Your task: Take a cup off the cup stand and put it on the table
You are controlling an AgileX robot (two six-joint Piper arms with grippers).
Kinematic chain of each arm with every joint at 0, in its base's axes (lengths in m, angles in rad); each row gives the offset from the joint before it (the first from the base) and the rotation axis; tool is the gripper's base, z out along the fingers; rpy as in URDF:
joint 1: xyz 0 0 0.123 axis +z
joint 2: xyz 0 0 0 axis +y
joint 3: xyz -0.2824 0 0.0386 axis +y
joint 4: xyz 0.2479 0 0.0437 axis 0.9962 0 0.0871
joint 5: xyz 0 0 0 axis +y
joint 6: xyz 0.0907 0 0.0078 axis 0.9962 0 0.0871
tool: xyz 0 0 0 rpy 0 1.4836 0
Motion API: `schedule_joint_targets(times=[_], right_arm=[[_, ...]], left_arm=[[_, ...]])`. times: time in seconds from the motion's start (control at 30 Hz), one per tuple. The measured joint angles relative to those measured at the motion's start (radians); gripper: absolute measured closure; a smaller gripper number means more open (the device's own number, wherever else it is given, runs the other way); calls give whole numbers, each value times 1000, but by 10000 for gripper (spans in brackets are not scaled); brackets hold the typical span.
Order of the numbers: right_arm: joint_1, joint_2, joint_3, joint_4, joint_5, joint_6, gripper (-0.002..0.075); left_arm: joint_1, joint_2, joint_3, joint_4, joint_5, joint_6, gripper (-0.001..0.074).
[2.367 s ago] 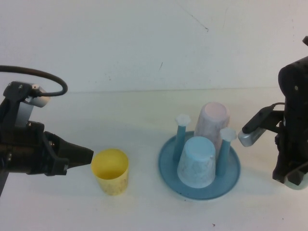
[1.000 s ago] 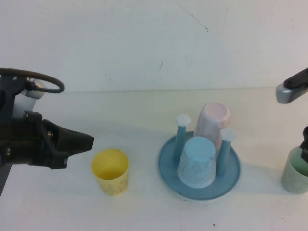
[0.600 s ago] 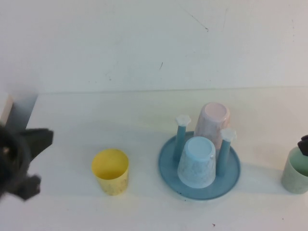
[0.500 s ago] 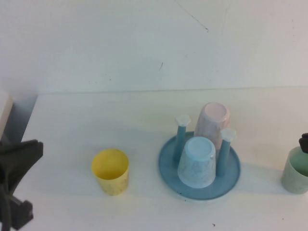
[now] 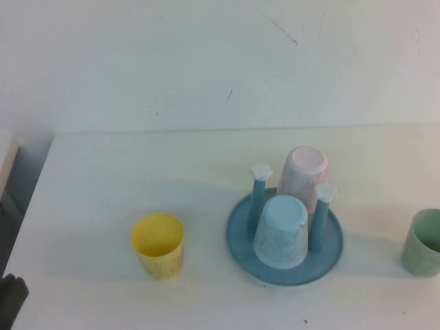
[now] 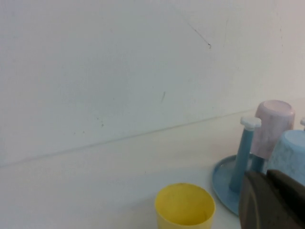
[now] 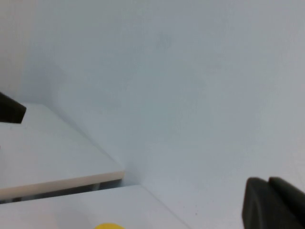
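Observation:
The mint-green cup (image 5: 423, 242) stands upright on the white table (image 5: 137, 172) at the far right edge, free of any gripper. The blue cup stand (image 5: 331, 249) holds an upturned light blue cup (image 5: 280, 230) and an upturned pink cup (image 5: 303, 175), with two bare white-capped pegs (image 5: 258, 189). My left gripper (image 6: 267, 176) is shut and empty, drawn back off the left of the table; only a dark bit of that arm (image 5: 10, 301) shows in the high view. My right gripper (image 7: 268, 181) is shut, empty, raised and facing the wall.
A yellow cup (image 5: 157, 244) stands upright left of the stand; it also shows in the left wrist view (image 6: 185, 208) near the stand (image 6: 224, 176). The table's left edge (image 5: 31, 199) drops off beside a grey floor.
The right gripper let go of the mint cup on the table at the right and rose out of the high view. The left arm drew back from the yellow cup and off the table's left.

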Motion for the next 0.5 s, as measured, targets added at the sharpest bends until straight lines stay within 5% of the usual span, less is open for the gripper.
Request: schedule_joint_targets(times=[0.5], right_arm=[[0, -34, 77, 71, -203, -4, 727]], left_arm=[[0, -61, 82, -18, 295, -4, 736]])
